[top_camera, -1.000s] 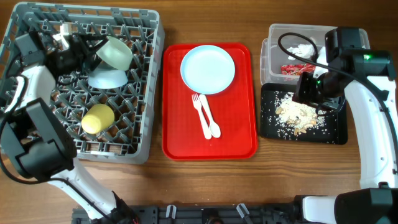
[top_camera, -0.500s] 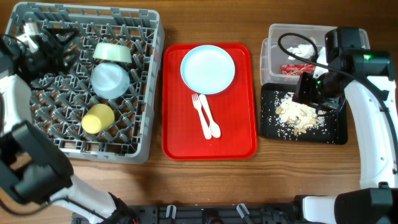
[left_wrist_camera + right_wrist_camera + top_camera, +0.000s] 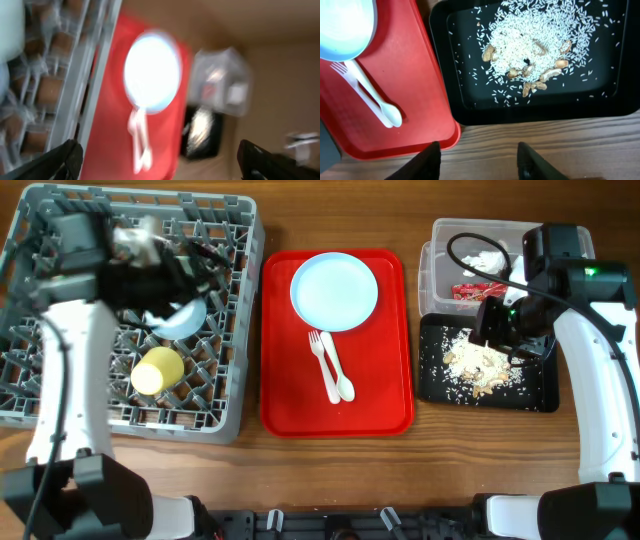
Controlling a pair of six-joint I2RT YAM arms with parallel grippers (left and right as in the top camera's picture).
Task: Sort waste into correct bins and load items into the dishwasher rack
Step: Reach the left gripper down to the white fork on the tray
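The grey rack [image 3: 235, 330] holds a pale bowl [image 3: 182, 321] and the yellow cup [image 3: 157, 370]; the second bowl is hidden under my left arm. My left gripper [image 3: 188, 264] is blurred over the rack's far right part, open and empty, as the left wrist view [image 3: 160, 167] shows. The white plate [image 3: 334, 291], fork [image 3: 322, 352] and spoon [image 3: 340, 375] lie on the red tray [image 3: 385, 395]. The clear tub [image 3: 440, 255] holds the tissue [image 3: 487, 258] and red wrapper [image 3: 478, 290]. The black tray [image 3: 535, 395] holds white rice with brown bits. My right gripper [image 3: 497, 326] hovers over it, open and empty.
The right wrist view shows the rice and brown bits in the black tray [image 3: 440, 60], the red tray's corner [image 3: 420, 100] with the spoon [image 3: 390, 114], and bare wood below. The left wrist view is blurred: plate [image 3: 152, 72], red tray [image 3: 107, 150], clear tub [image 3: 222, 82].
My left arm has swung from the rack's far left corner to the right across the rack, toward the red tray. The bowls stay in the rack. The right arm has not moved.
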